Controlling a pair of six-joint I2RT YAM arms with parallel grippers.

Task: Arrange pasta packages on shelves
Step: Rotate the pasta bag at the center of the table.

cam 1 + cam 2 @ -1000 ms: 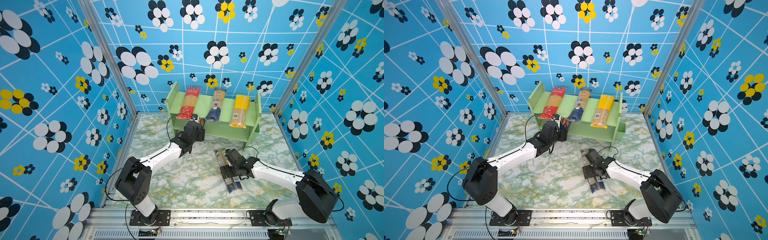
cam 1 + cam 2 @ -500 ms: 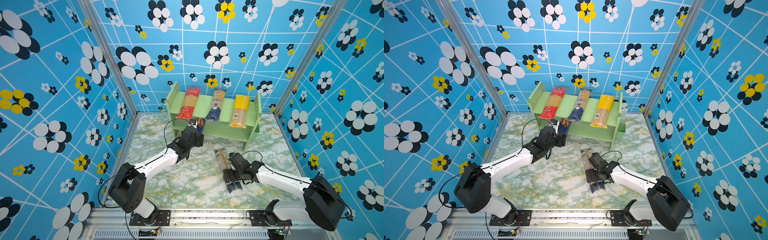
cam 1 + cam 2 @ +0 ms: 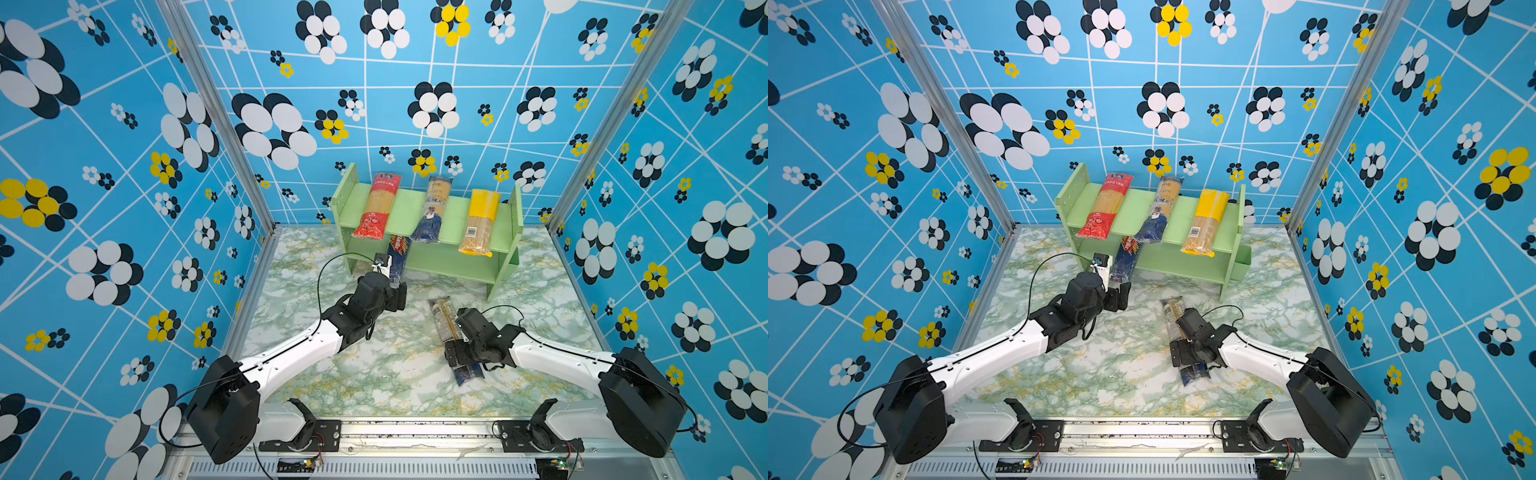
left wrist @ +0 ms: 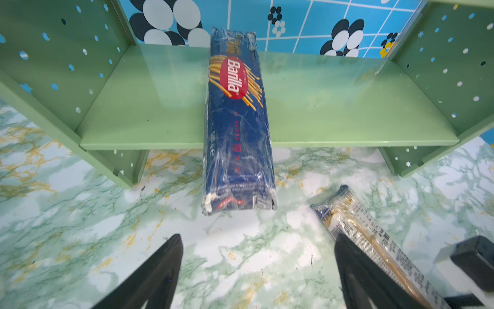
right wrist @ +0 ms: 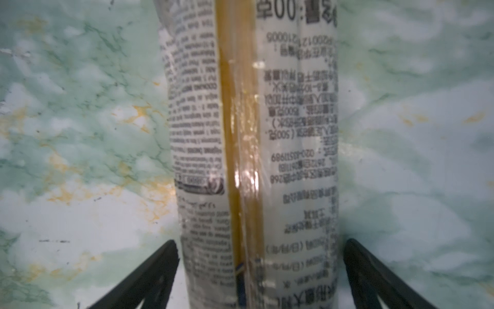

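Observation:
The pale green shelves (image 3: 453, 208) (image 3: 1183, 212) stand at the back. Their top tier carries a red pack (image 3: 376, 205), a clear pack with a navy end (image 3: 432, 210) and a yellow-topped pack (image 3: 480, 222). The dark blue Barilla pack (image 4: 238, 120) (image 3: 397, 257) lies on the lower tier, its near end overhanging the edge. My left gripper (image 4: 258, 238) (image 3: 397, 297) hovers open just in front of it, touching nothing. A clear pack with a white label (image 5: 254, 133) (image 3: 442, 316) lies on the table. My right gripper (image 5: 260, 242) (image 3: 461, 353) is open astride it, one finger on each side.
The marble-patterned table (image 3: 395, 374) is walled in by blue flowered panels on three sides. The shelf's side panels (image 4: 66, 67) flank the lower tier. The labelled pack's far end (image 4: 347, 214) lies close to my left gripper.
My left gripper has opened wider and drawn back from the shelf, leaving the Barilla pack on the lower tier. My right gripper has shifted slightly along the labelled pack.

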